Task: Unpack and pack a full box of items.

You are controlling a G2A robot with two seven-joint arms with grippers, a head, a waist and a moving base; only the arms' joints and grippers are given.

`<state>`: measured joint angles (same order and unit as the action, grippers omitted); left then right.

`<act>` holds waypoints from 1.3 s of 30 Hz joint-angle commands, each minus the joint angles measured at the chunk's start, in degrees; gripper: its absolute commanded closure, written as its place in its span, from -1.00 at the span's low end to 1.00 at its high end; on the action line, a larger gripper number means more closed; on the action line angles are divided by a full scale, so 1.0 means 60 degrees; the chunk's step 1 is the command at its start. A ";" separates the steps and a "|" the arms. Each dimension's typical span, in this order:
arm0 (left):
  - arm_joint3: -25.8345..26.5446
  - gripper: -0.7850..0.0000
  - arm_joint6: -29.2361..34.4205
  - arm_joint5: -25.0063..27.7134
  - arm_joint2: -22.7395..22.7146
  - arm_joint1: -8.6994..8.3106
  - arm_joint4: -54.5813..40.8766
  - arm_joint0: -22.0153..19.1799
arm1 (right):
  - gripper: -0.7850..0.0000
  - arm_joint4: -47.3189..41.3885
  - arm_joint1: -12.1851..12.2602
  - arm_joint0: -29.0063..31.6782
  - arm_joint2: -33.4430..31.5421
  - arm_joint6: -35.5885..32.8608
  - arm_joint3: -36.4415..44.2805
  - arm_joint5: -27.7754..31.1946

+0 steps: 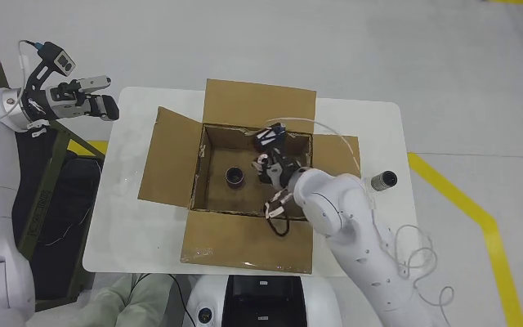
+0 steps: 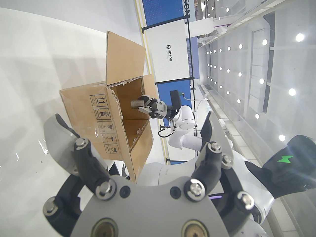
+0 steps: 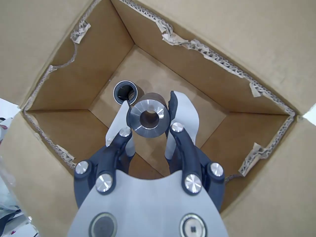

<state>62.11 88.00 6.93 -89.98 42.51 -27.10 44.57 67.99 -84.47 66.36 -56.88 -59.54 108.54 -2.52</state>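
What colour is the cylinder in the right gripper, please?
Silver-grey cylinder, clearest in the right wrist view.

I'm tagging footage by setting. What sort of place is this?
Probably a factory or warehouse hall set up as a robot test cell: a high roof with rows of ceiling lights, a yellow floor line, and a white table holding a cardboard box.

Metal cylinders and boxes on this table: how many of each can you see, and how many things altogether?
Cardboard box: 1
Metal cylinders: 3, namely the held cylinder in the right gripper inside the box, the loose cylinder on the box's floor, and the outside cylinder on the table beside the box
Total: 4
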 commanded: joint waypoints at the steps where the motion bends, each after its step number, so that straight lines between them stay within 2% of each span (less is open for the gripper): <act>1: 0.0000 -1.00 0.0000 0.0000 0.0000 0.0000 0.0000 0.0000 | 1.00 -0.0194 0.0030 0.0133 -0.0205 0.0037 0.0231 0.0015; 9: 0.0000 -1.00 0.0000 0.0000 0.0000 0.0000 0.0000 0.0000 | 1.00 -0.0604 0.0208 0.0829 -0.1315 0.0276 0.1625 0.0034; 21: 0.0000 -1.00 0.0000 0.0000 0.0000 0.0000 0.0000 0.0000 | 1.00 -0.0088 0.0508 0.2488 -0.3037 0.0554 0.3695 -0.0071; 30: 0.0000 -1.00 0.0000 0.0000 0.0000 0.0000 0.0000 0.0000 | 1.00 -0.0581 0.0638 0.3653 -0.4195 0.1106 0.4350 -0.0157; 39: 0.0000 -1.00 0.0000 0.0000 0.0000 0.0000 0.0000 0.0000 | 1.00 -0.0259 0.0756 0.4504 -0.5359 0.1392 0.4350 -0.0539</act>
<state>62.11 88.00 6.93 -89.98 42.51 -27.10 44.57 66.16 -80.00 92.88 -88.40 -51.16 134.64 -5.50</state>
